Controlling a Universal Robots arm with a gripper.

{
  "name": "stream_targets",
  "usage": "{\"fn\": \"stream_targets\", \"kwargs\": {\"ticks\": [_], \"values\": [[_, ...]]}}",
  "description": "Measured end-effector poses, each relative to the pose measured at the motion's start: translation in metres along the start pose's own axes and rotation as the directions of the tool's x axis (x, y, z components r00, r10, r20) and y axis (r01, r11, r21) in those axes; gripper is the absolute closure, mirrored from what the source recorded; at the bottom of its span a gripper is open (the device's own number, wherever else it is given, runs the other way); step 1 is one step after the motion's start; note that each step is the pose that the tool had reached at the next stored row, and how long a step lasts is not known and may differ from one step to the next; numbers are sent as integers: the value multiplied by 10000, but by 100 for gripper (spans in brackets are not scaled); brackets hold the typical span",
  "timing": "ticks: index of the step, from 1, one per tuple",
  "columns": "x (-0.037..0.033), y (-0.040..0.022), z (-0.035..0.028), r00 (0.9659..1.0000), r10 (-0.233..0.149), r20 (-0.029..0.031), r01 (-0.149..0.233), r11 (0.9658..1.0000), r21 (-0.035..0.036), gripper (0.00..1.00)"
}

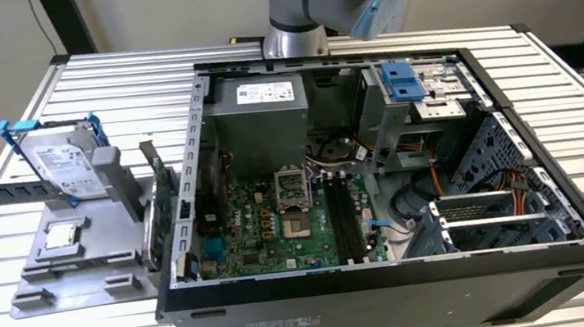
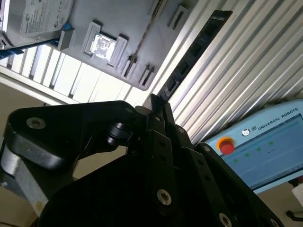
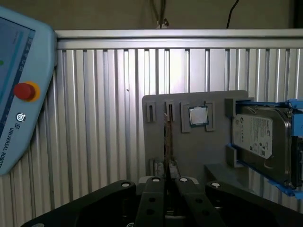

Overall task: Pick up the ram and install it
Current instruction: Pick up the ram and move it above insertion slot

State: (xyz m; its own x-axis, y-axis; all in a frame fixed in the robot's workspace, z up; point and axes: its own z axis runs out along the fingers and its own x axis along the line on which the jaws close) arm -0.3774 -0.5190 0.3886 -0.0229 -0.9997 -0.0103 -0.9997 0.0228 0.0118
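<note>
The ram (image 1: 163, 188) is a slim dark stick held in my gripper above the grey fixture (image 1: 74, 275), on the exterior view's left. In the first wrist view it appears edge-on as a thin line, and in the second it shows its face with black chips, reaching out from the black fingers. My gripper (image 3: 165, 176) hangs high over the fixture, in line with the stick and holding it. Its fingers are pressed together with the ram between them, as the gripper (image 2: 156, 106) also appears in the second wrist view.
On the fixture (image 3: 213, 156) also sit a silver hard drive (image 1: 61, 169) in blue rails and a small square processor chip (image 1: 62, 237). The open computer case (image 1: 393, 272) holds the motherboard with black slots (image 1: 345, 219). A teach pendant (image 3: 19, 94) lies on the slatted table.
</note>
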Motion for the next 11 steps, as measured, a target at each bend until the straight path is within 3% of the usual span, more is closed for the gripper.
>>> {"fn": "stream_targets", "kwargs": {"ticks": [7,11], "values": [[0,-1,-3,10000,0,-3,0,10000,1,100],[-1,-37,-2,10000,0,-1,0,10000,2,100]]}}
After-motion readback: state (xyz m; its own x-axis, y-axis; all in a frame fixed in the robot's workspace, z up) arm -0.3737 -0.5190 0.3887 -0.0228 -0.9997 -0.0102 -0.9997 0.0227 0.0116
